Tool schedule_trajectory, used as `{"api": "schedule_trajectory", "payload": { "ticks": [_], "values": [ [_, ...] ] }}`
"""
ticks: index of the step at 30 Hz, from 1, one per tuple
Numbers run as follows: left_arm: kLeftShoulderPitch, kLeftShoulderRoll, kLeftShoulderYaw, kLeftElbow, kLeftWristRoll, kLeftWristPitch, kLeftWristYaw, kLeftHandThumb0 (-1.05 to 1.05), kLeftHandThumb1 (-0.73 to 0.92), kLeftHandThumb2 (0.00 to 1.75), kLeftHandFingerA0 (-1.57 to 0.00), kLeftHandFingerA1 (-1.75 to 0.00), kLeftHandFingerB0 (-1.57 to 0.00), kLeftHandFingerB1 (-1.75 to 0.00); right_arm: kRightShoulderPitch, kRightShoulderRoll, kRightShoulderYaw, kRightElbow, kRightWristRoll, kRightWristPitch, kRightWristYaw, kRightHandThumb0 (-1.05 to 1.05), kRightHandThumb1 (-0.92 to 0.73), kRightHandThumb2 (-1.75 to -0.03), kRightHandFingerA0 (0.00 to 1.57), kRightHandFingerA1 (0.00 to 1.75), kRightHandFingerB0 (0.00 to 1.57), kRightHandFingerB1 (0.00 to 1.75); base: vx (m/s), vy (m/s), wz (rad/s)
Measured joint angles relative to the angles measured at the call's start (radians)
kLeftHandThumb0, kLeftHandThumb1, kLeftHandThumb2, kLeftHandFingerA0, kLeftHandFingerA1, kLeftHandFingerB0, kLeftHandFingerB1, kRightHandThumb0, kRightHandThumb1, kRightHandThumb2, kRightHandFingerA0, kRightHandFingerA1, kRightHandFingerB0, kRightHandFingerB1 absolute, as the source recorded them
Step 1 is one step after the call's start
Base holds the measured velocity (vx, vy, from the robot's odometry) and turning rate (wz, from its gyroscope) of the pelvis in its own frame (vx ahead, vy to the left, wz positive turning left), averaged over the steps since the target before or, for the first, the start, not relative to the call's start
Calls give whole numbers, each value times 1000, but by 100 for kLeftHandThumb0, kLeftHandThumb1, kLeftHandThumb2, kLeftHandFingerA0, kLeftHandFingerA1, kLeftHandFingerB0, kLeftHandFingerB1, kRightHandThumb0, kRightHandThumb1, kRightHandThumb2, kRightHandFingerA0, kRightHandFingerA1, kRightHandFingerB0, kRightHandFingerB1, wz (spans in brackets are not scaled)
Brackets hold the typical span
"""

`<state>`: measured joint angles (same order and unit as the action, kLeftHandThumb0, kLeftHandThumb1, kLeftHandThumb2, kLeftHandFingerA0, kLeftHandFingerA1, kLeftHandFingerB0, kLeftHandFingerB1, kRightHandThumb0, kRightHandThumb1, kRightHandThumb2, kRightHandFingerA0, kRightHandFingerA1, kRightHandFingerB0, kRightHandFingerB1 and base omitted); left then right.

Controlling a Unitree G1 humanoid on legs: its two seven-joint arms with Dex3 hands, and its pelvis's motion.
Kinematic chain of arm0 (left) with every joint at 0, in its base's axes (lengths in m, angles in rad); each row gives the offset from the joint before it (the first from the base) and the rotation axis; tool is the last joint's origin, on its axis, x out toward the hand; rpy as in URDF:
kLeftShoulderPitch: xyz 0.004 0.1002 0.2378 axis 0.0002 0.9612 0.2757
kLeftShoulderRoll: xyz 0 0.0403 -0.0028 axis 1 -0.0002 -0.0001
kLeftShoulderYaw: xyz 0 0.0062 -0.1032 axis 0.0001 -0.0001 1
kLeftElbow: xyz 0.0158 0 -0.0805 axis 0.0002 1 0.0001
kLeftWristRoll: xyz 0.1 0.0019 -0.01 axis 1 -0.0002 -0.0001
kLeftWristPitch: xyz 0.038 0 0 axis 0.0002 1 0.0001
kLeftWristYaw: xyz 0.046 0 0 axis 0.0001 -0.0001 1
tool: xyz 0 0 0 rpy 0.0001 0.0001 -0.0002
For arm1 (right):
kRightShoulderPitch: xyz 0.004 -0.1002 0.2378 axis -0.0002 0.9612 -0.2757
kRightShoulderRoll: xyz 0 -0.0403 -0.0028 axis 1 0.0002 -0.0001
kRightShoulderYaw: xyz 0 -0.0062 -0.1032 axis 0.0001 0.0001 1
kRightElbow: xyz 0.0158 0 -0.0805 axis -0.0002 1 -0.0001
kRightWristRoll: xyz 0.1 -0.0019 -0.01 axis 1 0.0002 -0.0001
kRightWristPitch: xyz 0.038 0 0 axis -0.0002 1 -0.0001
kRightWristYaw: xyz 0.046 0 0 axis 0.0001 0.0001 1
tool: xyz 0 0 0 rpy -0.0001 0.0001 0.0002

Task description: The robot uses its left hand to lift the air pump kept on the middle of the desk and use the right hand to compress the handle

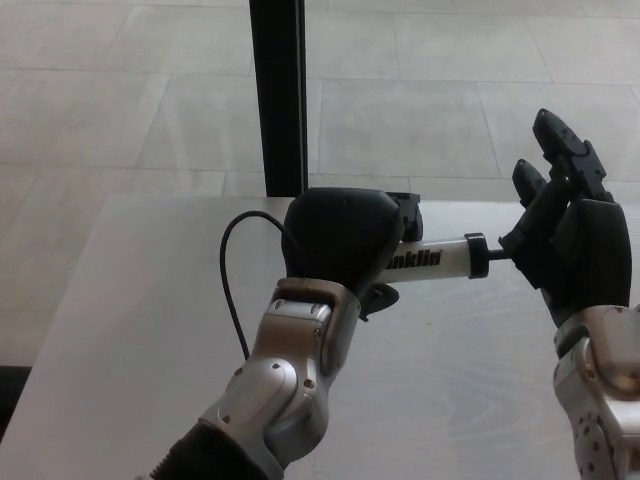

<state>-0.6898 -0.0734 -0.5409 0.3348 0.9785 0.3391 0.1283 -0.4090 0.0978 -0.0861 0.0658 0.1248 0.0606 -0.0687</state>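
My left hand point(343, 240) is shut on the air pump point(432, 259), a white barrel with black lettering, held level above the desk point(130, 330). Its thin black hose point(232, 270) loops out to the left of that hand. A black cap ends the barrel on the right, and a short piece of the rod runs from it into my right hand point(565, 240). My right hand presses its palm against the handle end, which is hidden behind it. Its fingers stand spread and upward, not wrapped round anything.
The pale wooden desk fills the lower picture, its far edge just behind the pump. A black vertical post point(277, 95) rises behind the desk at centre. Beyond lies a light tiled floor point(420, 100).
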Motion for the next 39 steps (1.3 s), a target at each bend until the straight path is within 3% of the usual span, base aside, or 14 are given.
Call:
{"api": "schedule_trajectory", "payload": {
  "ticks": [4, 8, 10, 13, 14, 17, 20, 28, 29, 34, 35, 37, 38, 39],
  "values": [
    [-1, 0, -6, 9, 0, 3, 0, -17, 64, 94, -94, -175, -80, -107, 0, -4, -1, 0, -1, 0, 0, -89, -85, -127, 7, 29, 7, 31, 0, 0, 0],
    [5, 10, -8, 12, -4, 2, 4, -11, 53, 107, -96, -175, -77, -146, 2, -30, -18, -21, 4, 14, 9, -90, -85, -127, 0, 33, 15, 32, 0, 0, 0],
    [17, 21, -7, 8, -9, 0, 2, -16, 53, 108, -94, -172, -82, -133, 2, -48, -35, -38, 7, 26, 12, -91, -92, -85, 6, 32, 9, 28, 0, 0, 0],
    [63, 53, -5, -2, -18, -1, -10, -15, 51, 111, -94, -175, -80, -144, 9, -101, -85, -83, 19, 55, 21, -88, -83, -121, 5, 41, 10, 33, 0, 0, 0],
    [80, 65, -6, -2, -20, -1, -12, -18, 52, 110, -96, -175, -83, -141, 11, -118, -102, -97, 23, 64, 23, -95, -92, -91, 8, 39, 14, 33, 0, 0, 0],
    [129, 98, -12, -1, -21, -3, -16, -20, 59, 109, -96, -175, -80, -141, 25, -186, -163, -148, 38, 96, 32, -85, -83, -120, 6, 44, 7, 36, 0, 0, 0],
    [166, 120, -18, -2, -26, -3, -29, -19, 60, 96, -92, -175, -78, -135, 39, -242, -216, -174, 53, 119, 41, -89, -92, -83, 14, 43, 20, 37, 0, 0, 0],
    [242, 132, -25, 20, -57, -41, -17, -15, 57, 99, -89, -175, -75, -142, 82, -301, -323, -219, 107, 172, 56, -86, -92, -78, 18, 47, 28, 40, 0, 0, 0],
    [243, 131, -25, 23, -60, -47, -14, -22, 62, 77, -88, -159, -80, -91, 84, -301, -326, -219, 111, 174, 57, -82, -91, -82, 21, 51, 28, 42, 0, 0, 0],
    [248, 109, -20, 34, -99, -71, -28, -32, 60, 71, -70, -145, -42, -58, 92, -300, -332, -227, 123, 191, 52, -79, -82, -120, 20, 56, 31, 54, 0, 0, 0],
    [249, 105, -20, 32, -106, -71, -41, -61, 48, 86, -42, -77, -13, -48, 93, -299, -332, -231, 126, 196, 51, -78, -83, -120, 22, 56, 32, 54, 0, 0, 0],
    [241, 104, -22, 18, -110, -69, -67, -68, 46, 86, -28, -67, -4, -40, 93, -299, -331, -231, 127, 201, 49, -78, -82, -120, 22, 56, 32, 53, 0, 0, 0],
    [238, 104, -23, 14, -113, -66, -82, -75, 45, 86, -14, -59, -2, -17, 93, -299, -329, -231, 127, 203, 49, -82, -92, -80, 26, 50, 37, 42, 0, 0, 0],
    [236, 104, -24, 11, -116, -62, -95, -83, 48, 92, 0, -54, 0, -8, 93, -299, -328, -231, 128, 205, 48, -78, -81, -119, 23, 56, 33, 53, 0, 0, 0]
  ]
}}
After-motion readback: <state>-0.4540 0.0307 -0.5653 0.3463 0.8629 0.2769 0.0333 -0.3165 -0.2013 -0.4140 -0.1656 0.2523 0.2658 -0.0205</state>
